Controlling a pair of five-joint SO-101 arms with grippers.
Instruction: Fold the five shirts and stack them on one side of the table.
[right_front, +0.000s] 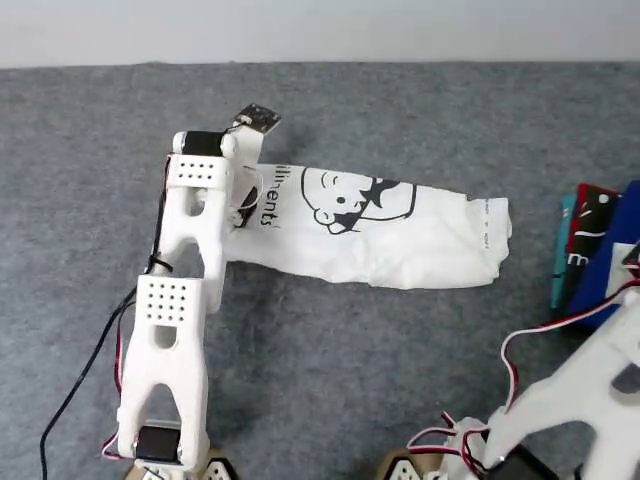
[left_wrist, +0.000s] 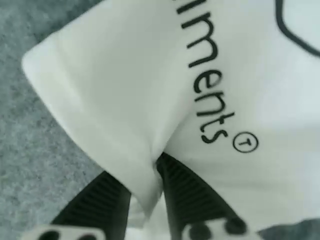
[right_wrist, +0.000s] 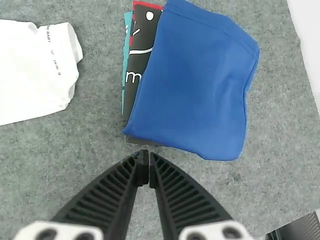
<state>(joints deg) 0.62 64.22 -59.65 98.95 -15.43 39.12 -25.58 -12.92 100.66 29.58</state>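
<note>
A white cloth shirt (right_front: 400, 240) lies across the middle of the grey felt counter (right_front: 350, 380), folded lengthwise into a long, slightly rumpled strip running from nine o'clock to three o'clock. On its upper face there is a black line-drawn cartoon figure, with a line of black lettering beside it towards the nine o'clock end and a small printed mark near the three o'clock end. The left claw (left_wrist: 158, 165) is at the nine o'clock end, pinched tight on a fold of the shirt's edge, with the cloth bunched between its two black ribbed fingers (left_wrist: 190, 195). Over at the counter's three o'clock edge sits a stack of folded shirts: a plain blue shirt (right_wrist: 200, 90) on top, a black shirt with red and white print (right_wrist: 142, 50) under it, and a teal shirt (right_wrist: 125, 50) peeking out at the bottom. The right claw (right_wrist: 145, 157) hangs just beside that stack, pressed together and holding nothing.
</note>
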